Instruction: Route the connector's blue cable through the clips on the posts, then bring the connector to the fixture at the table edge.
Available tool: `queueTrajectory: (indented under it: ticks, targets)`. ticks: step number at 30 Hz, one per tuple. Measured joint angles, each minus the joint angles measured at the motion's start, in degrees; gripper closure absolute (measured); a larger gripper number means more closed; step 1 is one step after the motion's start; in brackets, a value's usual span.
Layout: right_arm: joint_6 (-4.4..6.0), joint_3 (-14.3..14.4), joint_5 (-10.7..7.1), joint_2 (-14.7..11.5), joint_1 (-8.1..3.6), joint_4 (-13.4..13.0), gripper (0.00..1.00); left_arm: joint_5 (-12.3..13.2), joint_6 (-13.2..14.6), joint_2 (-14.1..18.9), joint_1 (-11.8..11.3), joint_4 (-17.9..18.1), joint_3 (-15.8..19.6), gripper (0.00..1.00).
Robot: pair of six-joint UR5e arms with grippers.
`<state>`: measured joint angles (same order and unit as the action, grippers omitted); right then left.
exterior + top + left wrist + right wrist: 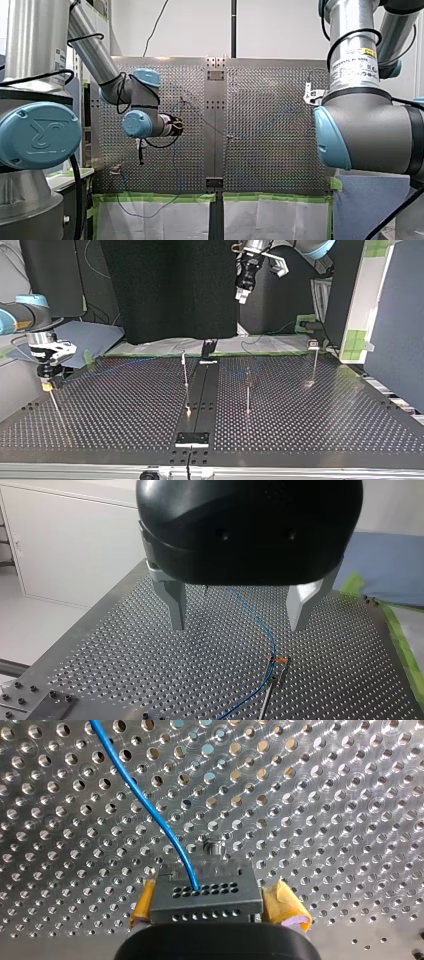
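My right gripper point(214, 892) has its yellow-padded fingers point(141, 906) clenched on the grey connector point(206, 902), whose face shows rows of small holes. The blue cable point(145, 805) leaves the connector between the fingers and runs ahead over the perforated counter point(325, 795). In the top view these fingers sit close to the counter's side edge, with little room between them and the nearest post. My left gripper point(239, 610) hangs high, its metal fingers point(176, 605) released and wide apart; the cable passes below between them to a clipped post point(272, 687). The white label point(356, 67) on my right arm is too small to read.
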<state>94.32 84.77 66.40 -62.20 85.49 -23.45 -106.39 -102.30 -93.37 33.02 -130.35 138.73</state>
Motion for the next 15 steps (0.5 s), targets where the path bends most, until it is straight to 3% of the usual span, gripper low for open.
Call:
queueTrajectory:
  ticks: [15]
  targets:
    - [0.0, 0.0, 0.75, 0.0, 0.16, 0.08, 0.11, 0.0, 0.0, 0.01, 0.0, -0.01, 0.01, 0.01]
